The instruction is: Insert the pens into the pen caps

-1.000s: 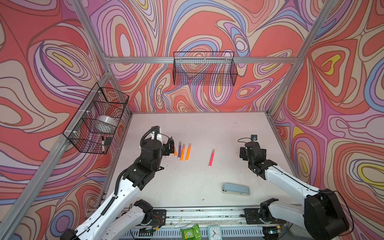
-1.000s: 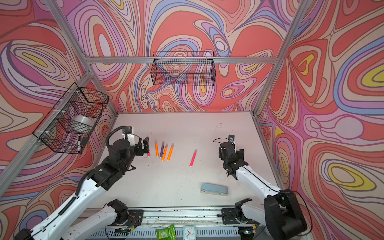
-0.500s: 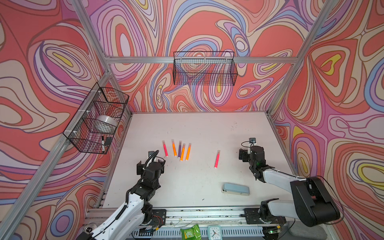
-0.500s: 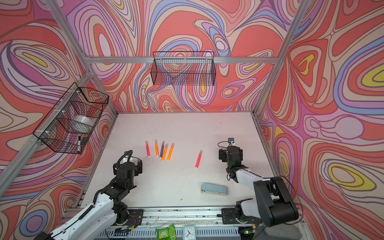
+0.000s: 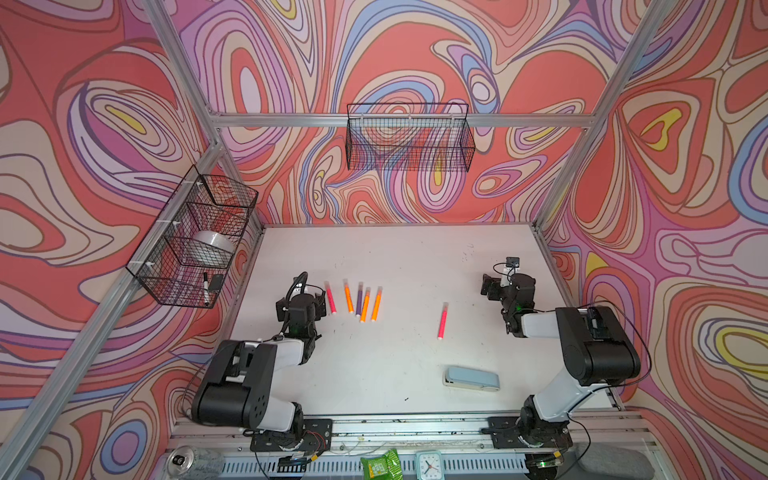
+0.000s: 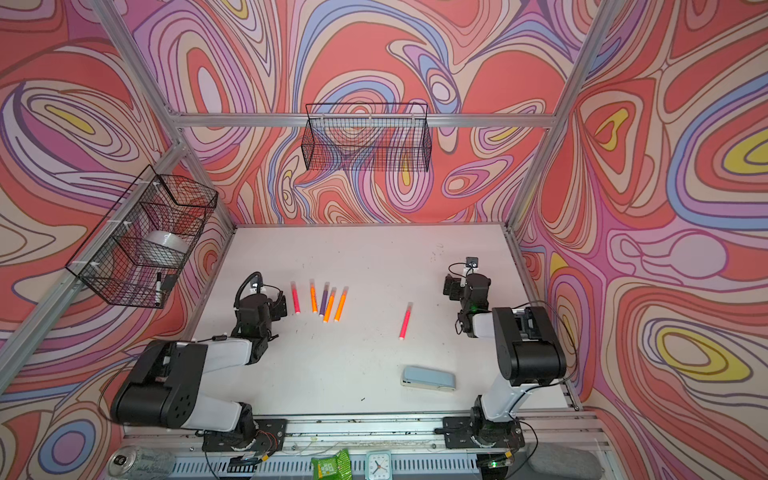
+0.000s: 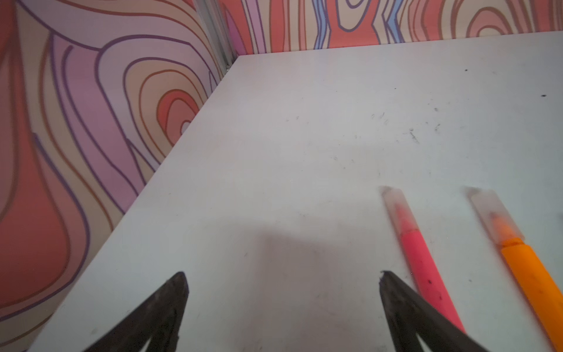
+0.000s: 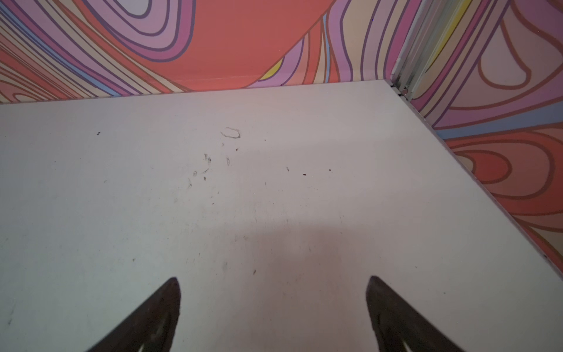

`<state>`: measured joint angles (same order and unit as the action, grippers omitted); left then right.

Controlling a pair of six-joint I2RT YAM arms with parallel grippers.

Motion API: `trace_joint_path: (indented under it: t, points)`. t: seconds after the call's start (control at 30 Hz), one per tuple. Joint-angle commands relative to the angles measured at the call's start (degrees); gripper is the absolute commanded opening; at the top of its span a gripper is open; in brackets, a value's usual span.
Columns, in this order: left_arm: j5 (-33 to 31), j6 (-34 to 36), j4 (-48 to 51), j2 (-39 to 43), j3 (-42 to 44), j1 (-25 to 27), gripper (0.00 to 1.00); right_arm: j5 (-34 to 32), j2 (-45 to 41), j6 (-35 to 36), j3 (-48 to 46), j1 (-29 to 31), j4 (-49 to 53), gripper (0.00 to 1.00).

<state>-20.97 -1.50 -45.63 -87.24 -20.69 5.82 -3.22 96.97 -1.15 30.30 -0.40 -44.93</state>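
Observation:
Five pens lie side by side on the white table (image 5: 395, 257): a pink pen (image 5: 331, 300), an orange pen (image 5: 348, 300), a purple pen (image 5: 359, 299) and two more orange pens (image 5: 365, 307) (image 5: 376, 304). A lone pink pen (image 5: 443, 321) lies further right. Each wears a translucent pen cap (image 7: 395, 207) on its far end. My left gripper (image 5: 320, 300) (image 7: 282, 274) stands open and empty beside the leftmost pink pen (image 7: 425, 268). My right gripper (image 5: 490, 286) (image 8: 273, 278) is open over bare table at the right.
A grey-blue stapler (image 5: 471, 377) lies near the front right. A wire basket (image 5: 195, 241) on the left wall holds a tape roll and a black-capped marker. Another wire basket (image 5: 409, 139) hangs on the back wall. Both arms are folded up, with their grippers out over mid-table.
Both arms have drawn back from a stretched pose and folded up. The left gripper has come down beside the row of pens. The lone pink pen has shifted slightly to the right.

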Motion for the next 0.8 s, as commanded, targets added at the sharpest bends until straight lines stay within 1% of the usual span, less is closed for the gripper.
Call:
trace_joint_path:
  t: [0.0,0.03,0.1,0.13,0.77]
  points:
    - [4.3,0.9,-7.5,-1.0,0.2,-0.8,0.99,2.1,0.6,0.0,-3.0,-0.2,-8.0,0.98]
    - [4.5,0.8,-6.9,-1.1,0.0,-0.9,1.00,1.8,1.2,-0.1,-3.1,-0.2,-9.6,0.98]
    - [4.7,1.0,-9.2,-2.0,0.2,-1.2,1.00,1.8,0.8,0.0,-3.2,-0.2,-8.7,0.98]
    - [4.8,0.4,-7.4,-1.4,-0.2,-1.3,1.00,1.8,1.1,0.2,-3.4,-0.1,-10.0,0.98]
    - [5.0,0.5,-8.1,-1.6,0.0,-1.5,1.00,2.2,1.1,0.0,-3.1,-0.1,-9.1,0.98]
